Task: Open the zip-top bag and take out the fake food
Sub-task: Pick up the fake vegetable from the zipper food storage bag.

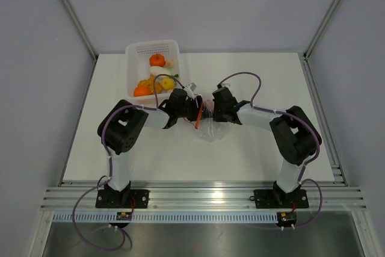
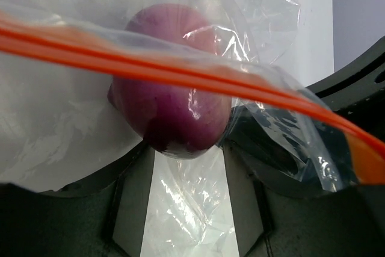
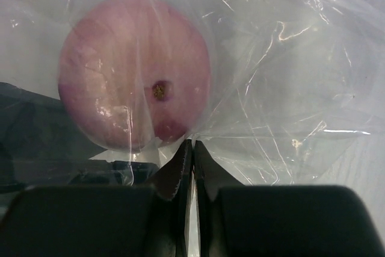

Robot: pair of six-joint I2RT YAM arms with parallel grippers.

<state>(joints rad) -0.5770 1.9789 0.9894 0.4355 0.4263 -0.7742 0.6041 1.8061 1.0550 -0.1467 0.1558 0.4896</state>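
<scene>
Zip-top bag [image 1: 210, 132] sits just below centre of the top view, crumpled clear film btwn the two grippers, its red-orange zipper strip [image 1: 200, 120] running roughly vertical on the bag's left edge. Inside it: one purple-pink onion piece [image 2: 171, 97], round & glossy. In the left wrist view it fills the centre w/ the zipper strip crossing in front of it, upper left to right edge. In the right wrist view it shows paler, upper left, stem spot facing the cam. Right gripper [image 3: 192, 154] is at bottom centre of its view, fingers [image 3: 174, 176] pressed almost together w/ only a hairline slit, bag film caught at the tips just under the onion piece. Left gripper [image 2: 186, 167] has its fingers [image 2: 129, 209] apart at a medium gap, low in its view, film lying across the gap & the onion piece bulging right at the tips; can't tell whether they bear on it or on the film. In the top view both grippers meet nose to nose at centre, right above the bag. Rest of the fake food [image 1: 155, 76] lies in the white perforated basket [image 1: 135, 49], upper left of centre, close beside the bag: a tangerine [image 1: 157, 59] at the far end, a white piece [image 1: 159, 71] below it, yellow pieces [image 1: 166, 83] & a 2nd orange ball [image 1: 142, 90] at the near end, close to the left arm's wrist. All on a white table [image 1: 252, 154].
</scene>
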